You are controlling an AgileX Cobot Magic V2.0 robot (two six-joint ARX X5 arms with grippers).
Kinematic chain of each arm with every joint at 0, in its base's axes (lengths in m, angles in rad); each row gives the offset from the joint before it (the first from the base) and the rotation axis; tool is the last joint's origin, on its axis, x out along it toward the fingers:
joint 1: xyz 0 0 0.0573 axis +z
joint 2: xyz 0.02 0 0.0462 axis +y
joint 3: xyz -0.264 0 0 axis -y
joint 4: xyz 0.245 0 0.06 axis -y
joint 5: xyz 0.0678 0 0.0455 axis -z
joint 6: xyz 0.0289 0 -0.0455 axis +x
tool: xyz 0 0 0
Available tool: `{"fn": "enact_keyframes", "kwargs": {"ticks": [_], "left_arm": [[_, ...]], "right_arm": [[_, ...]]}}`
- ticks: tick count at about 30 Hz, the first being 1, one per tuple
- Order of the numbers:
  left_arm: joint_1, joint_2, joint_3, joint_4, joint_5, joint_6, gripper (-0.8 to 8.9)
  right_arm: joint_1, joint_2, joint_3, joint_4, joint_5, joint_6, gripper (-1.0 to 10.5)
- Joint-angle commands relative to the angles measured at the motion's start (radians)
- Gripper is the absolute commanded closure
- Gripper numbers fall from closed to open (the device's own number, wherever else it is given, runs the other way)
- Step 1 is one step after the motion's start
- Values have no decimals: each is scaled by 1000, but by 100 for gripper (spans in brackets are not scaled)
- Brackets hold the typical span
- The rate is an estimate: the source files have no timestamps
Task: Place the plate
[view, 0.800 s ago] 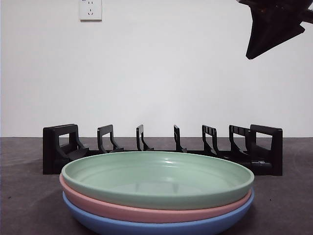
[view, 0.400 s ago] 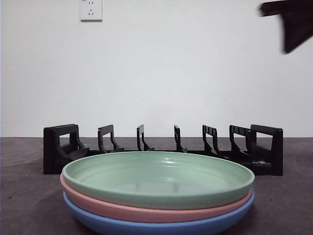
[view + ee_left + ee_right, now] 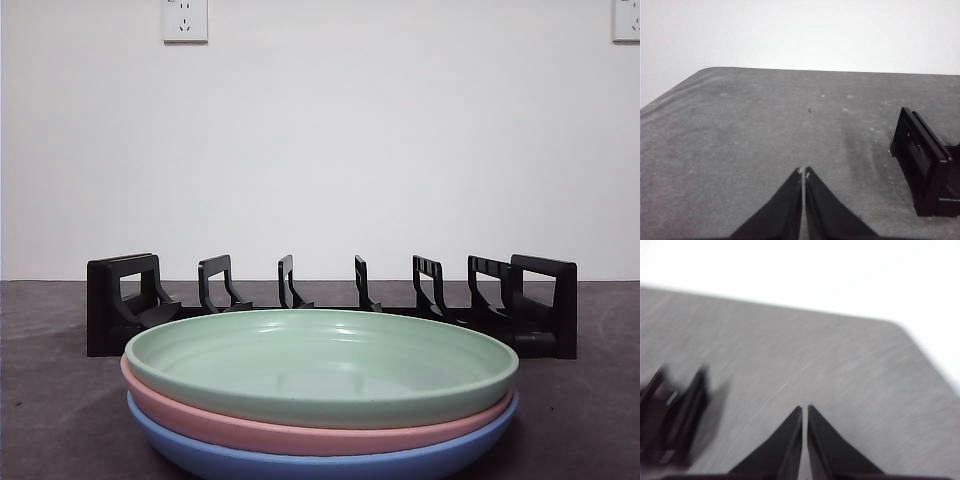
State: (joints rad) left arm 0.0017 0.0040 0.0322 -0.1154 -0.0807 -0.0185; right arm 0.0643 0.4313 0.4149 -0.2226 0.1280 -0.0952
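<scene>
Three plates lie stacked at the front of the table: a green plate [image 3: 320, 365] on top, a pink plate [image 3: 300, 432] under it and a blue plate [image 3: 320, 462] at the bottom. Behind them stands a black slotted rack [image 3: 330, 300], all of its slots bare. No arm shows in the front view. My left gripper [image 3: 803, 173] is shut and holds nothing, hovering over bare table beside one end of the rack [image 3: 922, 167]. My right gripper [image 3: 805, 410] is also shut and holds nothing, near the rack's other end [image 3: 675, 415], which is blurred.
The grey table [image 3: 40, 400] runs back to a white wall with a socket [image 3: 185, 20] at top left and another socket [image 3: 626, 20] at top right. The table's rounded corners [image 3: 705, 72] show in both wrist views.
The dark arm tip at the top right of the front view moved sideways and left the picture. The plates and the rack have not moved.
</scene>
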Motion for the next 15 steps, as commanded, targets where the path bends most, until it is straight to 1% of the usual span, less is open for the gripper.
{"fn": "enact_keyframes", "kwargs": {"ticks": [1, 6, 10, 12, 15], "left_arm": [[-2, 0, -20, 10, -2, 6, 806], [-2, 0, -20, 11, -2, 6, 806], [-2, 0, -20, 11, -2, 6, 806], [-2, 0, -20, 11, -2, 6, 806], [-2, 0, -19, 9, -2, 6, 806]], "right_arm": [[2, -112, -110, 14, -32, 32, 930], [-1, -296, -275, 14, -34, 43, 930], [-2, -421, -368, 22, -35, 44, 930], [-3, -428, -405, 49, -35, 64, 930], [-3, -428, -403, 51, -32, 64, 930]]}}
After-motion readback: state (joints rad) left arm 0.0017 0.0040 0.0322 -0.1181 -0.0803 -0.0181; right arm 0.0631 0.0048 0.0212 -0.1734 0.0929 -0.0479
